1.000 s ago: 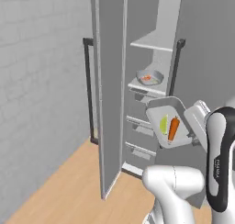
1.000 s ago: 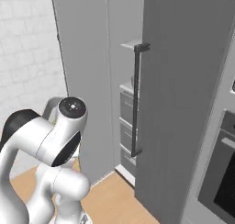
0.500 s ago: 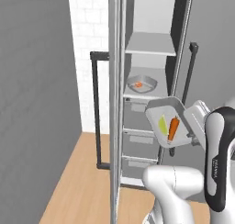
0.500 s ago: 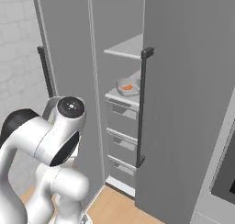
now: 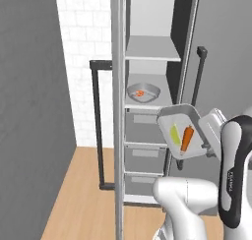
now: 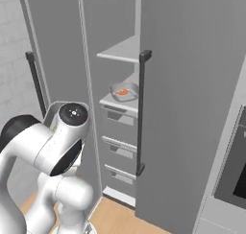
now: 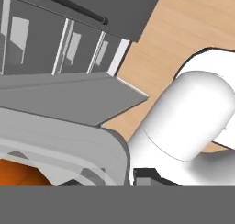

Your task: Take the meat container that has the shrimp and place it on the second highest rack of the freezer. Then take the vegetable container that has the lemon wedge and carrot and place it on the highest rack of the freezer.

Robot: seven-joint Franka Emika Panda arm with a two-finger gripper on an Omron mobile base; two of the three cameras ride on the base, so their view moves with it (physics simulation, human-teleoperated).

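The freezer [image 5: 150, 49] stands open with flat grey shelves. On its second shelf rests a grey container [image 5: 142, 92] with the small curled shrimp [image 5: 140, 93]; it also appears in the right base view [image 6: 124, 90]. My gripper [image 5: 205, 141] is shut on the right edge of the vegetable container [image 5: 182, 131], held tilted in front of the drawers, below that second shelf. The lemon wedge [image 5: 174, 134] and the carrot [image 5: 187, 138] lie inside. In the hand view the container's rim [image 7: 92, 145] and a patch of carrot [image 7: 18, 172] sit close up.
Several drawers [image 5: 145, 160] sit under the shelves. The open door's edge [image 5: 118, 111] stands left of the held tray, with its dark bar handle [image 5: 97, 121] behind. Another bar handle [image 6: 141, 113] runs down the grey front. A black wall oven [image 6: 235, 170] is at far right.
The whole picture has shifted: the base has moved, and the freezer's inside now faces me more squarely. The vegetable container stays in my gripper at the same spot relative to the arm.
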